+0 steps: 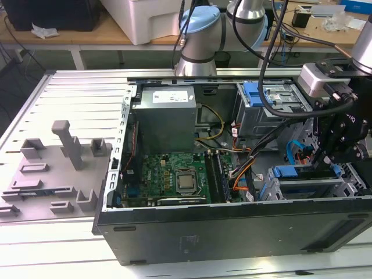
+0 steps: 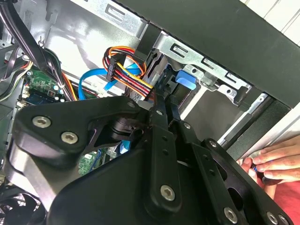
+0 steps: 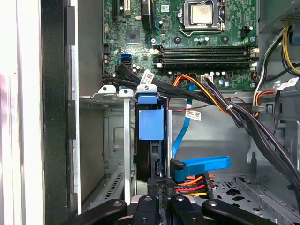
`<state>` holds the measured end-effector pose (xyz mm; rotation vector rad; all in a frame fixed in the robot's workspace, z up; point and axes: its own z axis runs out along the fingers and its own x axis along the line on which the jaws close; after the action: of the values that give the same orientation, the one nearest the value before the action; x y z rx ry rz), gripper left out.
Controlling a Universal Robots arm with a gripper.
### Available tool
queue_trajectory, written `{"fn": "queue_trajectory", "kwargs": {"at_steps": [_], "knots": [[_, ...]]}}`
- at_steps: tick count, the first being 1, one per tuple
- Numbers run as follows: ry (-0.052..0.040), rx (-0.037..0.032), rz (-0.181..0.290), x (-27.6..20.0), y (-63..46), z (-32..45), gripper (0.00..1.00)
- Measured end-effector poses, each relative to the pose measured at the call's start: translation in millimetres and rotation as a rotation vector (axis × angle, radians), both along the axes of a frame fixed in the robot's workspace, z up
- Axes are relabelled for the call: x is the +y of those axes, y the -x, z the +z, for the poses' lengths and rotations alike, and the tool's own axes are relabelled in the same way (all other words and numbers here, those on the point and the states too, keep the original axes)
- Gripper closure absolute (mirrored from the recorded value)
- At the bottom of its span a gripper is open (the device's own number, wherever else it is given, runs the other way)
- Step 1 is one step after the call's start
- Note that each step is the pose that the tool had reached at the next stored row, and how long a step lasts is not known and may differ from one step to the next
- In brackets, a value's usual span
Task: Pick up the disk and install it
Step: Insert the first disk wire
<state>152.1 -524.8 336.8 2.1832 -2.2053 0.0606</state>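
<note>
open pc case [image 1: 232, 226] lies on its side on the grey slatted table [image 1: 70, 99], used here as the landmark. robot arm [image 1: 200, 35] reaches in from behind the case, and its black gripper [image 1: 337, 145] hangs over the case's corner at the exterior view's right, just above the drive bay [image 1: 314, 189] by the near wall. in the first wrist view the disk [image 3: 151, 123] stands on edge inside that bay, blue carrier bracket showing, between the bay's metal rails and close to the case's outer wall. the jaws are down at its near edge, nearly shut; cannot tell whether they pinch it or stand apart from it. a blue sata cable [image 3: 206, 164] and a bundle of red, orange and yellow power wires [image 3: 192, 183] sit just beside the disk, deeper into the case. green motherboard [image 1: 174, 174] lies mid-case, grey power supply [image 1: 165, 116] at the case's far side, second blue-handled cage [image 1: 270, 99] at the far corner. grey fixture blocks [image 1: 58, 163] rest on the table outside the case. a person's hand [image 2: 276, 161] is just outside the case wall in the second wrist view.
</note>
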Motion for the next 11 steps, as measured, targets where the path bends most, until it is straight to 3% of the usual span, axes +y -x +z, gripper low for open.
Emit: {"fn": "queue_trajectory", "kwargs": {"at_steps": [9, 11], "knots": [[0.0, 0.0, 0.0, 0.0, 0.0, -0.1, 0.83], [-0.0004, 0.0001, 0.0, 0.0, 0.1, -0.3, 0.76]]}}
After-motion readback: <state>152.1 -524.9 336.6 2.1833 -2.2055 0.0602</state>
